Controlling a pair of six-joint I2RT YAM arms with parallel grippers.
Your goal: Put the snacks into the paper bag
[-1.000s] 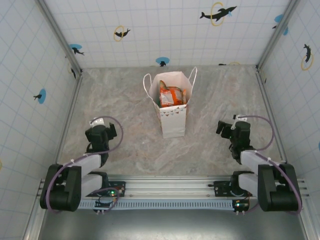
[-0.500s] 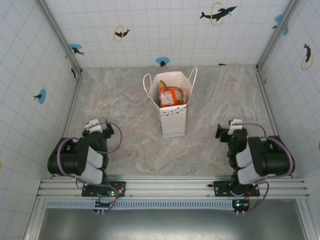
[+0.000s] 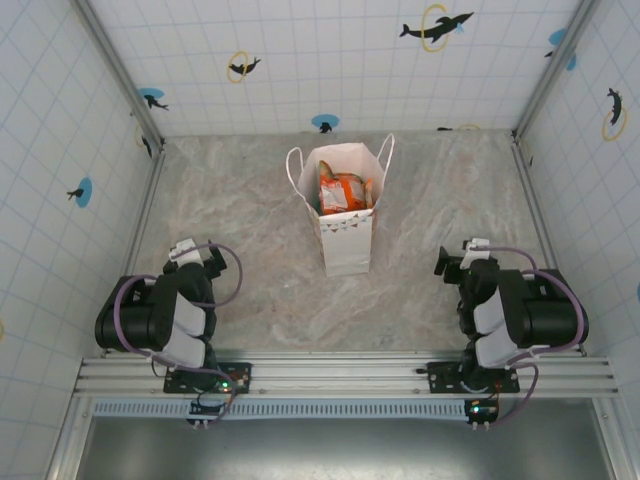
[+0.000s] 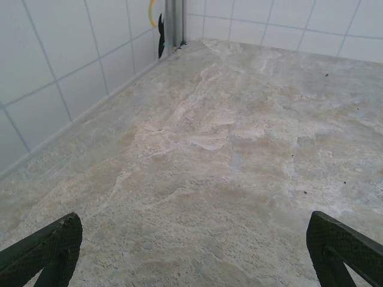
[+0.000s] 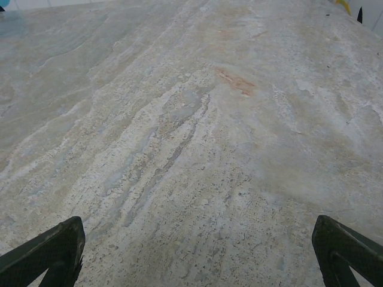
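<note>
My left claw (image 3: 192,256) sits at the near left of the table (image 3: 250,190), with its arm folded close over its base. My right claw (image 3: 455,264) sits likewise at the near right. Both are well apart from the paper bag (image 3: 347,240), which stands upright and open-mouthed in the middle of the table, a little toward the far side, with its thin white handles (image 3: 293,165) looping out at either side. The snacks (image 3: 344,193) are inside it. I see an orange packet on top with a red and white patch, but its lettering is too small for me to read, and the same goes for the row of small print on the bag's front.

From my left wrist, my fingers (image 4: 51,248) stand wide apart at the bottom corners, with nothing but bare marbled stone between them and the tiled wall (image 4: 60,72) on the left. From my right wrist, the fingers (image 5: 51,251) are spread just as wide over bare stone.

The far wall (image 3: 300,60) carries a dolphin sticker (image 3: 436,25) with a yellow ring and no words.
</note>
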